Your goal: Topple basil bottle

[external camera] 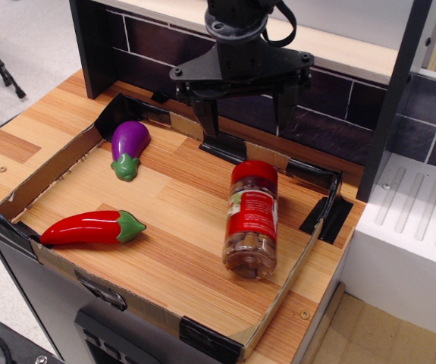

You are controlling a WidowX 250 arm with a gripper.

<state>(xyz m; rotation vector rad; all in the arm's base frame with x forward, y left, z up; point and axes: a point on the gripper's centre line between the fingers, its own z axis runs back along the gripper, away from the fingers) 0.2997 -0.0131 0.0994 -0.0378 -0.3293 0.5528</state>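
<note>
Red-lidded bottle (251,220) lies toppled on its side in the tray (47,173), the task apparently done; the end effector (246,117) hangs above, wide open and empty.

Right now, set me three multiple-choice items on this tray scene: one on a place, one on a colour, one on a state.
1. Where does the eggplant lie in the tray?
A. far left corner area
B. near right corner
C. on top of the chili

2. What colour is the lid of the basil bottle?
A. green
B. red
C. black

3. How is the gripper?
A. shut on the bottle
B. shut on the chili
C. open, above the tray and holding nothing

Answers:
1 A, the purple toy sits by the far left wall, apart from the chili.
2 B, the round cap at the bottle's far end is red.
3 C, its two fingers stand apart with an empty gap, clear of the lying bottle.
</note>
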